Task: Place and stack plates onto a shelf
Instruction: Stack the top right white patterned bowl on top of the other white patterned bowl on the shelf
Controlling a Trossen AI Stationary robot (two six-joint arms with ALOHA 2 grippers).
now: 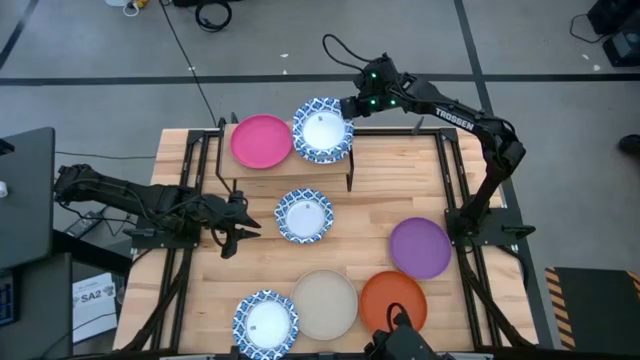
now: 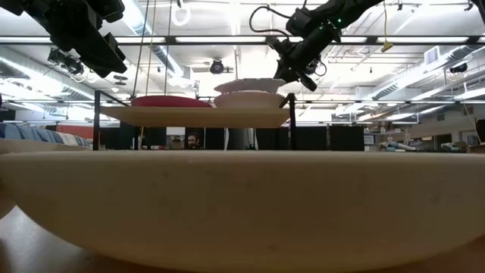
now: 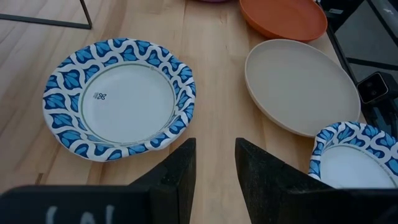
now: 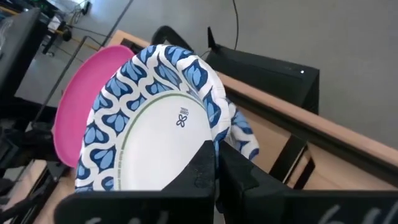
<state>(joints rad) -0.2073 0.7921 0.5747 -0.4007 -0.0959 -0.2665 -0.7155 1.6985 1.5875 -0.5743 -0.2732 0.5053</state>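
On the shelf (image 1: pixel 290 168) at the table's far side lie a pink plate (image 1: pixel 262 141) and, beside it, a blue-rimmed white plate (image 1: pixel 322 130) on top of another blue-rimmed plate (image 4: pixel 244 135). My right gripper (image 1: pixel 350 107) is shut on the top plate's rim. At the table's left side my left gripper (image 1: pixel 237 222) hangs open over bare wood, to the left of the middle blue-rimmed plate (image 3: pixel 118 99), not touching it. My right gripper pinches the top blue-rimmed plate's rim (image 4: pixel 211 134) between its two fingers, on the plate's far right side. The fingers slant down from the table's far right. The plate (image 2: pixel 250 84) sits tilted, its held side raised and its other side on the plate below.
On the table lie a blue-rimmed plate (image 1: pixel 304 215) in the middle, a purple plate (image 1: pixel 419 247) at the right, and an orange plate (image 1: pixel 393 303), a beige plate (image 1: pixel 324 303) and another blue-rimmed plate (image 1: pixel 266 322) along the near edge. Bare wood shows between them.
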